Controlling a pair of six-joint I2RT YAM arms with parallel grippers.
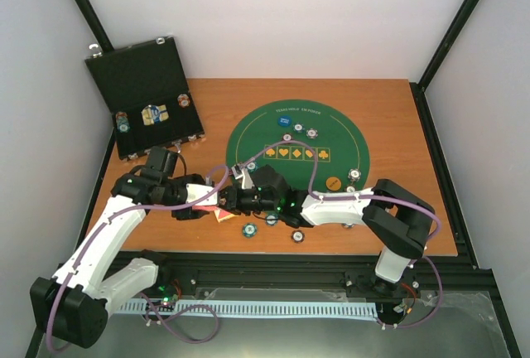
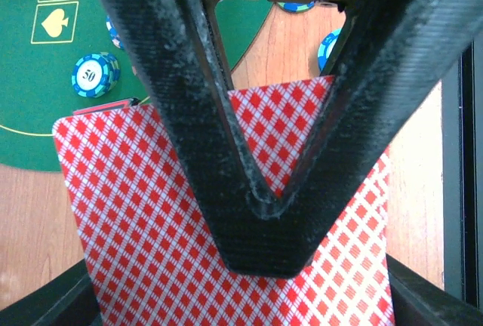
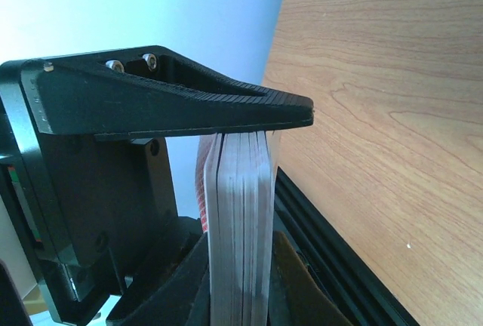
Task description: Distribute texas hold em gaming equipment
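Poker chips [image 1: 122, 121] in open black case [image 1: 137, 64]

The left gripper's [image 2: 264, 224] black finger forms a V over a red diamond-backed playing card [image 2: 143, 213]. Beyond, to the left, a teal chip [image 2: 93, 75] sits on the green mat [image 2: 30, 107].

We see card [image 2: 151, 213] red with white diamond lattice, deck [image 3: 238, 228] edges white, chip [image 2: 94, 75] teal-white striped, mat [image 1: 257, 130] green with yellow suits, desk [image 1: 389, 126] brown wood grain, case [image 1: 137, 72] black.
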